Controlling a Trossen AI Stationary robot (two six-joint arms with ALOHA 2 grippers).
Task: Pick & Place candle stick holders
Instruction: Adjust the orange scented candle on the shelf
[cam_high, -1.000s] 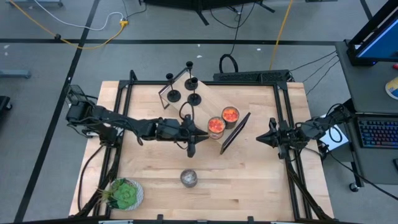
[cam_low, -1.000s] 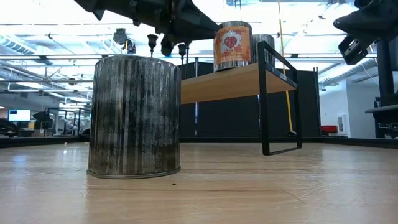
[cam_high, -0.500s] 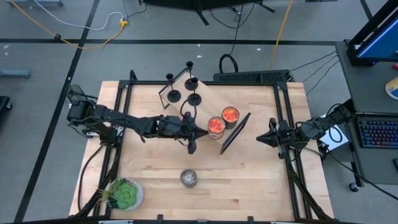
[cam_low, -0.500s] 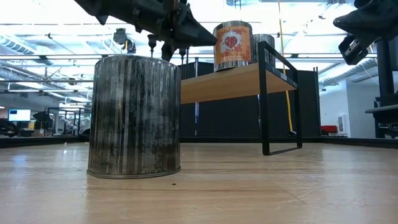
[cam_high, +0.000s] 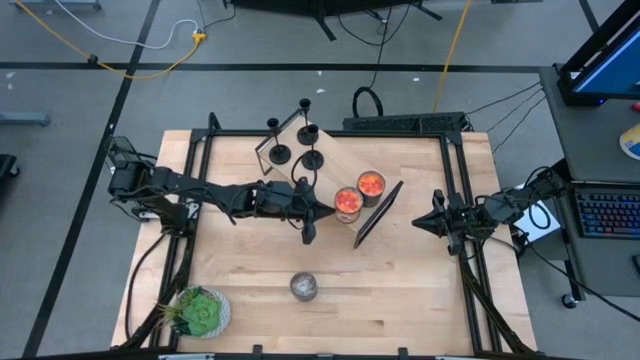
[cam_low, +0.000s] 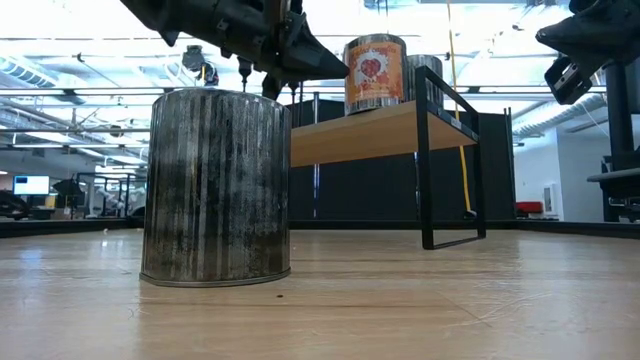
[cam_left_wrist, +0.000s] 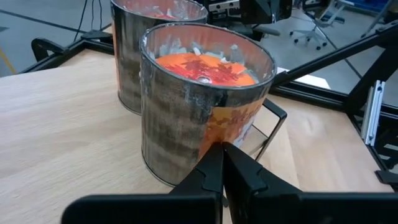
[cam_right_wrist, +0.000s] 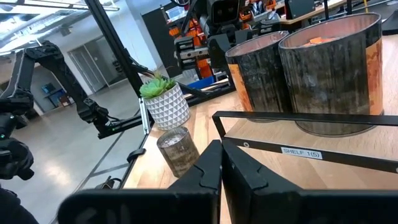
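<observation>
Holders (cam_high: 309, 135): three, stems upright, 12 o'clock of table (cam_high: 400, 290).
Left gripper (cam_high: 310, 212): fingers pressed together, empty, beside jar (cam_high: 347, 203).
Right gripper (cam_high: 422, 222): fingers together, empty, 3 o'clock edge.

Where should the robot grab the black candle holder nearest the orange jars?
Probably by the thin stem of that candle holder, just above its round base. It stands upright, the flat base is too wide to pinch, and the other holders crowd behind it. So the shut left gripper should open and come in level from its own side.
</observation>
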